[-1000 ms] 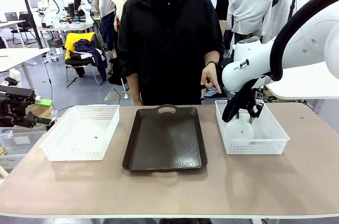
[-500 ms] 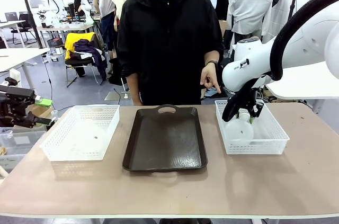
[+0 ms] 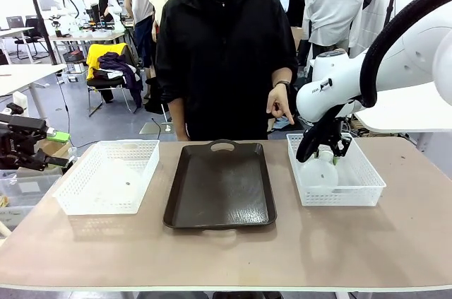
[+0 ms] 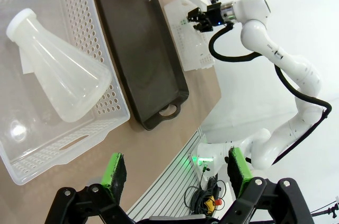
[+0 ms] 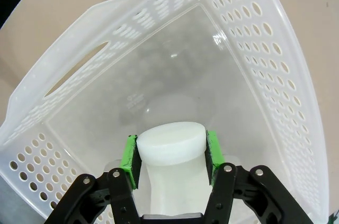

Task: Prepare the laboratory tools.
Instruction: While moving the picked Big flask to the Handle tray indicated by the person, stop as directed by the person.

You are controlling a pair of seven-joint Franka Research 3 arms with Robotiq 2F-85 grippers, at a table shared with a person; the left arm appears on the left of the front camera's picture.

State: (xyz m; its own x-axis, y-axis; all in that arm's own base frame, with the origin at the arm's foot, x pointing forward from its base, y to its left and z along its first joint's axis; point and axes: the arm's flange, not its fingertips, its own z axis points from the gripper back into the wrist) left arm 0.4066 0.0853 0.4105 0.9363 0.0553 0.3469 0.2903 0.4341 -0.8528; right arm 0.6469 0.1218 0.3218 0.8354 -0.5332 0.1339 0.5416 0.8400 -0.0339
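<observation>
Flasks (image 4: 58, 73) (image 5: 170, 139) rest on the tabletop (image 3: 353, 242), each side of the dark tray (image 3: 220, 186), in white baskets (image 3: 99, 203) (image 3: 339, 196). Left of the tray, one lies on its side; farther left, the left fingers (image 4: 115, 173) are spread, empty. Right of the tray, the right fingers (image 5: 130, 158) pinch the other's neck.

Bright, even overhead light fills the front view, which is sharp throughout; the tray (image 3: 219, 193) casts only a faint, soft shadow on the tabletop (image 3: 226, 256). Around the right tool (image 5: 170, 155), the white basket (image 5: 275, 75) shows small glints on its floor, and the flask (image 5: 170, 139) between the pads is crisp. Beyond the left tool (image 4: 177, 171), the background washes out white and wide-angle distortion bends the tray's edges.
</observation>
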